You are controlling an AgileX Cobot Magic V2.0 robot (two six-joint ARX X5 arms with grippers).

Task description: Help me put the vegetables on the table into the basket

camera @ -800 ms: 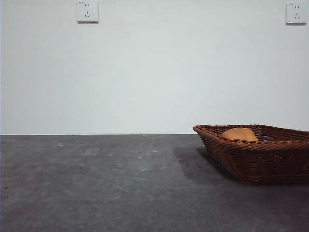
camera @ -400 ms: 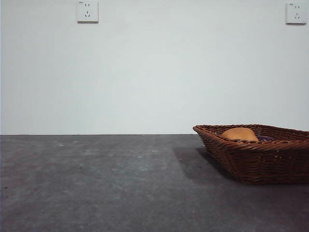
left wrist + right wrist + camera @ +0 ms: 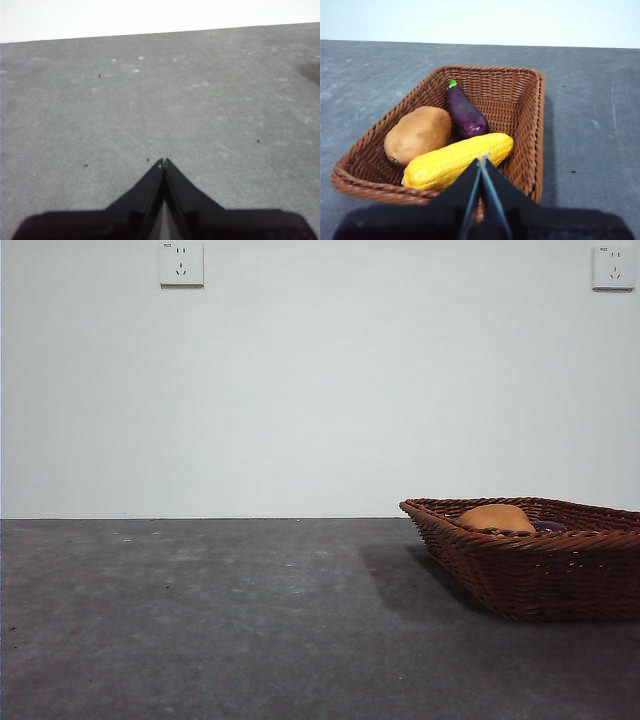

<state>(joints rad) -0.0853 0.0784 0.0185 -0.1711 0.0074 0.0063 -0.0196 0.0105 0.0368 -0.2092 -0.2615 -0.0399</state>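
Resting in the basket [image 3: 530,100]: potato [image 3: 417,134], eggplant [image 3: 466,114], corn [image 3: 457,161]. Both grippers [image 3: 163,162] [image 3: 481,160] closed, empty; right one could snag the rim at 6 o'clock.

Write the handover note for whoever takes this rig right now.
Left gripper: shut, empty, over bare table.
Right gripper: shut, empty, short of the near rim of the basket.
In the basket: potato, eggplant and corn, lying side by side.
Done: all three vegetables are in.
Left: no vegetable shows on the table in any view; the job looks finished.
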